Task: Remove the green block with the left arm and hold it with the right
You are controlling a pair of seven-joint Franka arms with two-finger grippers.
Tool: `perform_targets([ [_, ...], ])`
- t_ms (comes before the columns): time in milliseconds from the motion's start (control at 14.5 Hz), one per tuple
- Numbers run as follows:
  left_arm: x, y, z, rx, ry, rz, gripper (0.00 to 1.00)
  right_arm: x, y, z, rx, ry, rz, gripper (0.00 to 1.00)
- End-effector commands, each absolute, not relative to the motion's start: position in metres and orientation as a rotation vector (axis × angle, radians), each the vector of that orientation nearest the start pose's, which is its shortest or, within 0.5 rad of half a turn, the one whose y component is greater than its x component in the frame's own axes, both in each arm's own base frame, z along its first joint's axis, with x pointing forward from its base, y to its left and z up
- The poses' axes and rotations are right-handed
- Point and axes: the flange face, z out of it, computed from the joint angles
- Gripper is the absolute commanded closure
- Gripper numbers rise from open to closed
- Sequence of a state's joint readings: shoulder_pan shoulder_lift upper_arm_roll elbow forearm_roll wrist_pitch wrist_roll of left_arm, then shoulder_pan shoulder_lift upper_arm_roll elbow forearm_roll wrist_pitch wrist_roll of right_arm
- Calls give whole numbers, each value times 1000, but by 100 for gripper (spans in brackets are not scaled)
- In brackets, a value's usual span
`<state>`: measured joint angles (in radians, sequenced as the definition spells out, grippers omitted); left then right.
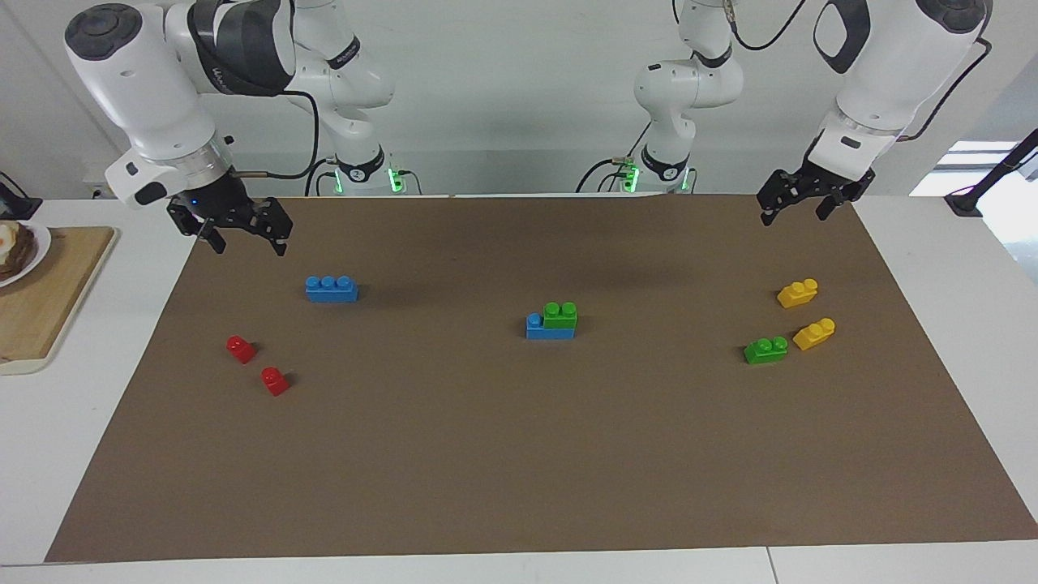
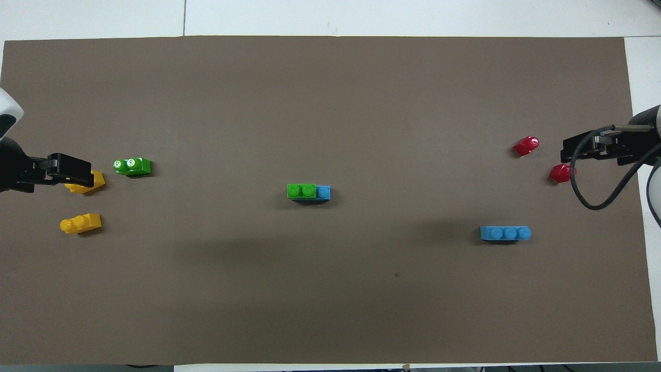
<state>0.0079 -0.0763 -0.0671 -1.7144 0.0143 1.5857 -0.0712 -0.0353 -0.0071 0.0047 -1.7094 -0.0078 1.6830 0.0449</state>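
A green block [image 1: 560, 315] [image 2: 301, 190] is stacked on a blue brick [image 1: 535, 328] [image 2: 323, 192] in the middle of the brown mat. A second green block [image 1: 766, 349] [image 2: 132, 166] lies loose toward the left arm's end. My left gripper [image 1: 795, 212] [image 2: 72, 171] is open and empty, raised over the mat at the left arm's end, partly covering a yellow brick in the overhead view. My right gripper [image 1: 246, 239] [image 2: 583, 147] is open and empty, raised over the mat at the right arm's end. Both are well apart from the stack.
Two yellow bricks [image 1: 797, 293] [image 1: 814, 333] lie beside the loose green block. A lone blue three-stud brick [image 1: 332, 289] and two small red bricks [image 1: 241, 348] [image 1: 275, 380] lie toward the right arm's end. A wooden board [image 1: 49, 300] with a plate sits off the mat there.
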Motion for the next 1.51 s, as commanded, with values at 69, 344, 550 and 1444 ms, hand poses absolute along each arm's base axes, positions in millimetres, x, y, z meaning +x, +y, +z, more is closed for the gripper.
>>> perform_targets([
  [69,523,-28,601,-3103,-3,54,0,550,-19,577,-3159,96,34,0],
  [344,522,-26,601,-3103,-1,59,0,551,-19,577,-3159,86,29,0],
  [550,517,-27,596,-3101,-10,68,0,551,-22,577,-3157,99,29,0],
  [1444,507,-22,570,-3094,-341,-23,0,552,17,564,-2804,1098,121,1],
])
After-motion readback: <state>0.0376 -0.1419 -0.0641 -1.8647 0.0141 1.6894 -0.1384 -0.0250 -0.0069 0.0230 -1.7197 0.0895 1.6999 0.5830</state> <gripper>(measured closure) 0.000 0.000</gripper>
